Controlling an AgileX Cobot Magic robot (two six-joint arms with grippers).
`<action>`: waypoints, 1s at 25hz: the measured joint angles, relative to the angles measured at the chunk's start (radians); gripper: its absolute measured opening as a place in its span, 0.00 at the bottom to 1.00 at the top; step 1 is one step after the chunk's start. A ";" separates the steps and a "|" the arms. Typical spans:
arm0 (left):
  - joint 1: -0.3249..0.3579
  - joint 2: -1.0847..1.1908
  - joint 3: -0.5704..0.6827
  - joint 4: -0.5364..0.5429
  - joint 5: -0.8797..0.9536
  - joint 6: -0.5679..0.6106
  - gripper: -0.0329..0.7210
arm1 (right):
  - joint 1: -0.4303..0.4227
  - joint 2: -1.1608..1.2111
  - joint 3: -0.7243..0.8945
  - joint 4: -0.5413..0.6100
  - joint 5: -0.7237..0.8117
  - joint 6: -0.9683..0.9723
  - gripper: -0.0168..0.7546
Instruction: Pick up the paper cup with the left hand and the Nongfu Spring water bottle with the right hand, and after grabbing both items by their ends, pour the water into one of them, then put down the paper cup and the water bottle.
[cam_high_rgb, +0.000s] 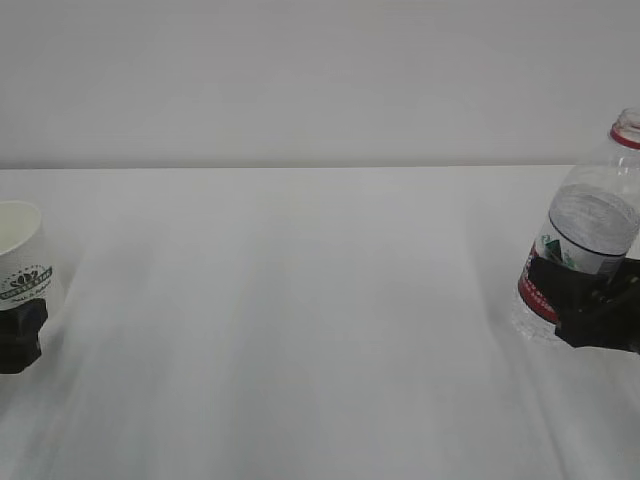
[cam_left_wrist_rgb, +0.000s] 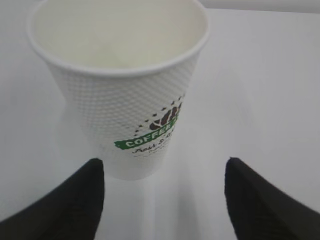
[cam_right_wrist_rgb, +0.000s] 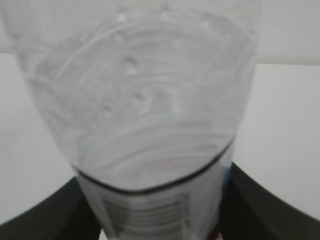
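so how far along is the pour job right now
Unclear whether pouring has happened: no water is visible in the cup. In hand: the right gripper clamps the uncapped bottle at its label. The left gripper stands open around the cup, one finger beside its base. Left: pouring, if it is still to be done, then setting the bottle down.

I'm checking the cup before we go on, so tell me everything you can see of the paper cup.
The paper cup is white and tapered, with a dotted embossed wall, a rolled rim and a green and dark coffee logo. It stands upright on the white table at the far left, and looks empty. The left tool has its fingers on either side of the base, with a clear gap on one side.
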 joint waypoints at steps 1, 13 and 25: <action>0.000 0.000 0.000 0.000 0.000 0.000 0.75 | 0.000 0.000 0.000 0.000 0.000 0.000 0.62; 0.000 0.000 0.000 -0.002 0.000 0.000 0.93 | 0.000 0.000 0.000 0.000 0.000 0.000 0.62; 0.000 0.004 -0.014 -0.094 0.000 0.000 0.96 | 0.000 0.000 0.000 0.000 0.000 0.000 0.62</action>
